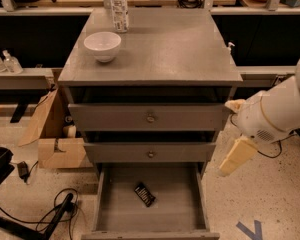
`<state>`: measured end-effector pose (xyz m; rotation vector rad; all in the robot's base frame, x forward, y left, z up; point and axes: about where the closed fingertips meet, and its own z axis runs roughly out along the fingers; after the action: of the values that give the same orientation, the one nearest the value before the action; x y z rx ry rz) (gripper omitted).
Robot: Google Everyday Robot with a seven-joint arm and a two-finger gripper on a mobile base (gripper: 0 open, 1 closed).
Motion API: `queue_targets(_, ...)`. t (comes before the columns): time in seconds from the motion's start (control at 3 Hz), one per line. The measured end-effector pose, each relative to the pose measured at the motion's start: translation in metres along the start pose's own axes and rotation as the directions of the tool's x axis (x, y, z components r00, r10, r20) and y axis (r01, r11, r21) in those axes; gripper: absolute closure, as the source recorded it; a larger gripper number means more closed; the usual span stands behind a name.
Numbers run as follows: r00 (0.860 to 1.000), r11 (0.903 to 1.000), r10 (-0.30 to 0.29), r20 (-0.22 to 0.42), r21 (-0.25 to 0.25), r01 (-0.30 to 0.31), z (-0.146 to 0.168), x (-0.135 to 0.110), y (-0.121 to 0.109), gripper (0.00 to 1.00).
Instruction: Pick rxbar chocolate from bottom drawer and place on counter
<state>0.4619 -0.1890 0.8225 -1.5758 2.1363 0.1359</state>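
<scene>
Right, my end effector (pixel 238 155) hangs outside and above the right edge of the bottom drawer (pixel 202 204); it's open. The rxbar chocolate (pixel 144 194) lies diagonal, mid-floor. Plan: enter over the right wall, descend vertical, grip across its short axis.

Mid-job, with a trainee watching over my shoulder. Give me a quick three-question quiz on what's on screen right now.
1. True or false: the rxbar chocolate lies inside the open bottom drawer.
2. Where is the gripper? A) holding the bar B) outside the bottom drawer, off to the picture's right C) down inside the bottom drawer
3. Fill in: near the bottle on the counter stands a white ____.
Key: 1 true; 2 B; 3 bowl.
</scene>
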Motion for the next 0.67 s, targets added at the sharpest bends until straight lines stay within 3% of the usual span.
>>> queue_targets(0.33, 0.998, 0.9998, 0.006, 0.06, 0.018, -0.007, 0.057, 0.022, 0.01, 0.0)
queue_targets(0.67, 0.985, 0.9898, 0.055, 0.167, 0.121, -0.075, 0.099, 0.026, -0.015, 0.0)
